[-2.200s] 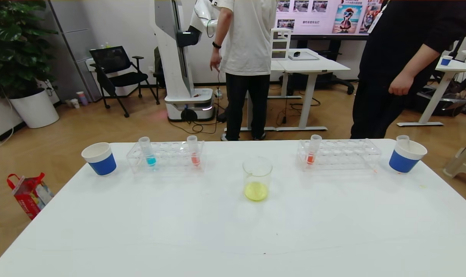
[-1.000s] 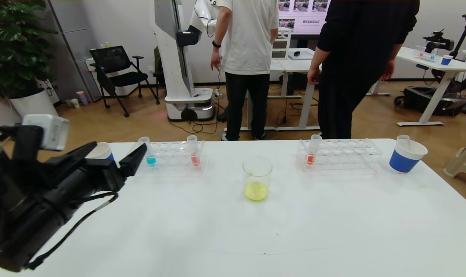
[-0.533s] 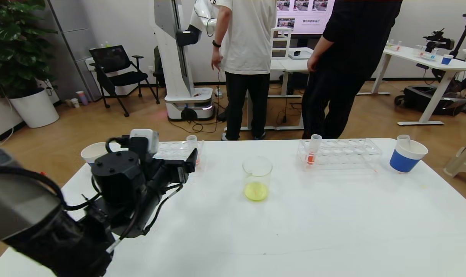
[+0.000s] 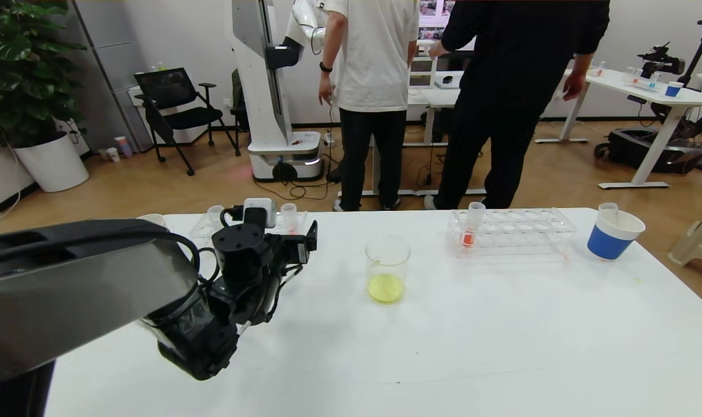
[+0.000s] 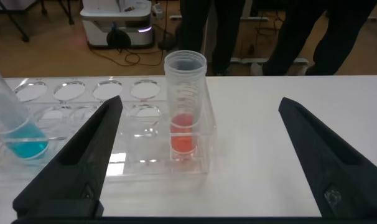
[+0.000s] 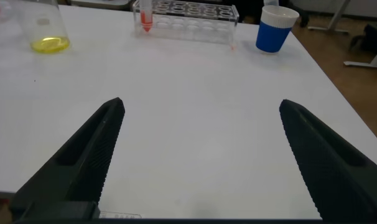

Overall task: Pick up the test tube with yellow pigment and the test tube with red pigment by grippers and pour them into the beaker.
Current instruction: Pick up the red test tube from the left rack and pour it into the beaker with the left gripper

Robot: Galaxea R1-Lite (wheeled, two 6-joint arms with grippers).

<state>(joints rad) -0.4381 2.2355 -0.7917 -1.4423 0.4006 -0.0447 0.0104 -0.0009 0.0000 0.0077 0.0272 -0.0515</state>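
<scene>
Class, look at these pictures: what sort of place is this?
Probably a robotics lab set up in an office: a white robot stands on the wood floor, desks hold more equipment, and test-tube racks sit on the table.

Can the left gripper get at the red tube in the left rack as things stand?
Probably yes. The left gripper is open, and the red tube stands upright at the left rack's end between its fingers, with nothing in between.

Head looks down; wrists look low across table (image 4: 501, 324).

Left gripper (image 5: 198, 155) and right gripper (image 6: 198, 155) agape
</scene>
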